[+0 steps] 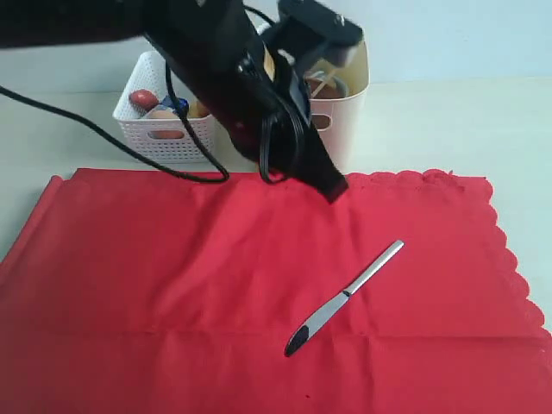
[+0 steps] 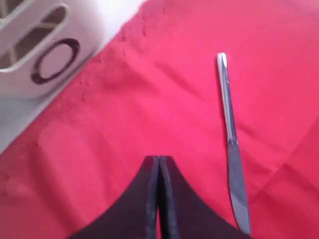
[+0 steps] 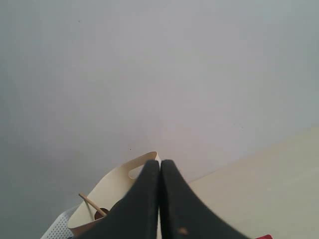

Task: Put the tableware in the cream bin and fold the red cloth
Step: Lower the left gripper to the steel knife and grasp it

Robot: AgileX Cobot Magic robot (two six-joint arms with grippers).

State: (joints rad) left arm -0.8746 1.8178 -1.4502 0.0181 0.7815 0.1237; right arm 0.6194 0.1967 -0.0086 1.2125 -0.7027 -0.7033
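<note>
The red cloth [image 1: 172, 276] lies spread flat over most of the table, its scalloped edge on the right. On it rests a slim metal-handled utensil [image 1: 345, 297] [image 2: 230, 139], lying at a slant. My left gripper [image 1: 336, 191] [image 2: 158, 158] hangs shut and empty well above the cloth, in front of the cream bin [image 1: 345, 112] [image 2: 45, 55], apart from the utensil. My right gripper [image 3: 159, 162] is shut with nothing in it and faces the cream bin [image 3: 117, 186], where a wooden chopstick [image 3: 92, 204] leans inside. Most of the bin's inside is hidden.
A white lattice basket [image 1: 164, 125] with food items stands left of the cream bin, behind the cloth. Black cables [image 1: 112, 142] from the left arm trail over the cloth's back edge. Bare cream tabletop [image 1: 448, 121] lies to the right of the bin.
</note>
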